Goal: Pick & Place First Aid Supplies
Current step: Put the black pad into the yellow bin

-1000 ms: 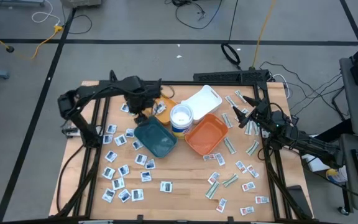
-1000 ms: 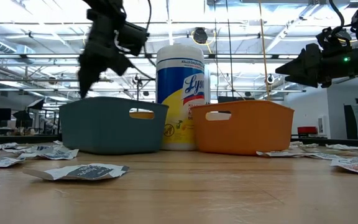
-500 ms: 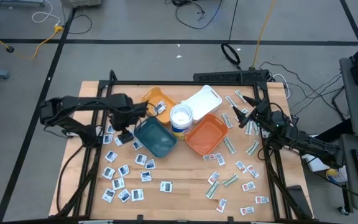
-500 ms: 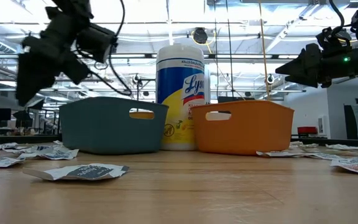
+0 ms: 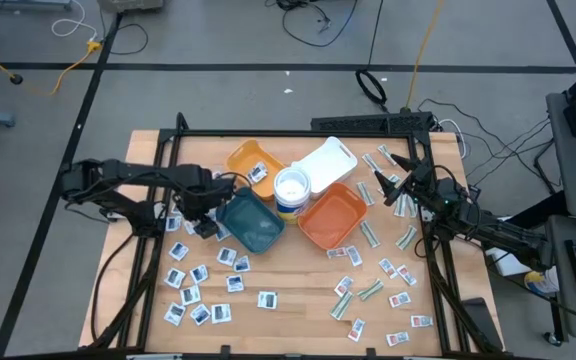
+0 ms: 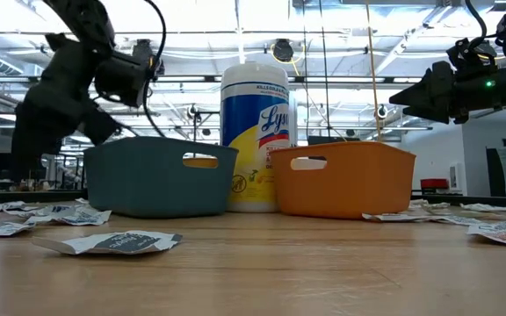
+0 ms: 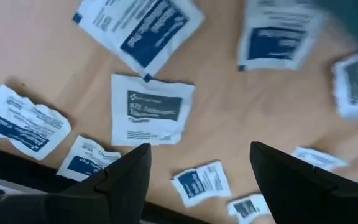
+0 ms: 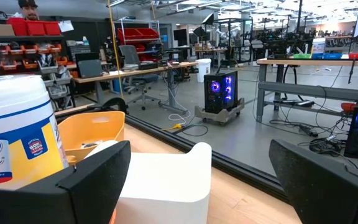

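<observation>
Left gripper (image 7: 194, 163), jaws wide and empty, hangs over blue-marked white packets (image 5: 199, 272) left of the teal tray (image 5: 251, 221). Nearest packet (image 7: 150, 109) lies just ahead, long axis across the jaws. Right gripper (image 5: 392, 194) waits wide, far right.

The left gripper (image 5: 204, 224) hangs over white packets (image 5: 194, 275) by the table's (image 5: 288, 320) left edge, beside the teal tray (image 5: 251, 222). The right gripper (image 5: 396, 192) waits near the right edge, over green-white strips (image 5: 383, 170).
</observation>
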Controlling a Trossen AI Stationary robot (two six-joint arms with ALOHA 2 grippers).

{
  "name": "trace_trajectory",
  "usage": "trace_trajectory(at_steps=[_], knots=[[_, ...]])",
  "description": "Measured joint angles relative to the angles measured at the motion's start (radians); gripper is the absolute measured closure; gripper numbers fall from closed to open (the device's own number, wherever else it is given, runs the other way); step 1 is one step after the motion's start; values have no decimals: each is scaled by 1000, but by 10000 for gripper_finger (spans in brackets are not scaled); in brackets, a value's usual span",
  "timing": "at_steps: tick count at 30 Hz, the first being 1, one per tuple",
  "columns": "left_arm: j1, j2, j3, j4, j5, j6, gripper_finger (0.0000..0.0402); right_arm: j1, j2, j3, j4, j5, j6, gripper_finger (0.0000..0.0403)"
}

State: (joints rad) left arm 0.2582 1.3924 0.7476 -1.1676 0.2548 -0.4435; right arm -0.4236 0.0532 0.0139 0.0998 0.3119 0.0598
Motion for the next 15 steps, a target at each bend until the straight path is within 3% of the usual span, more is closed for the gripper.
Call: trace_trajectory(at_steps=[9,15], knots=[[-1,-1,-89,100,-138,-109,127,0,0,0,0,0,0,26],[-27,-18,-147,177,-142,-152,128,0,0,0,0,0,0,26]])
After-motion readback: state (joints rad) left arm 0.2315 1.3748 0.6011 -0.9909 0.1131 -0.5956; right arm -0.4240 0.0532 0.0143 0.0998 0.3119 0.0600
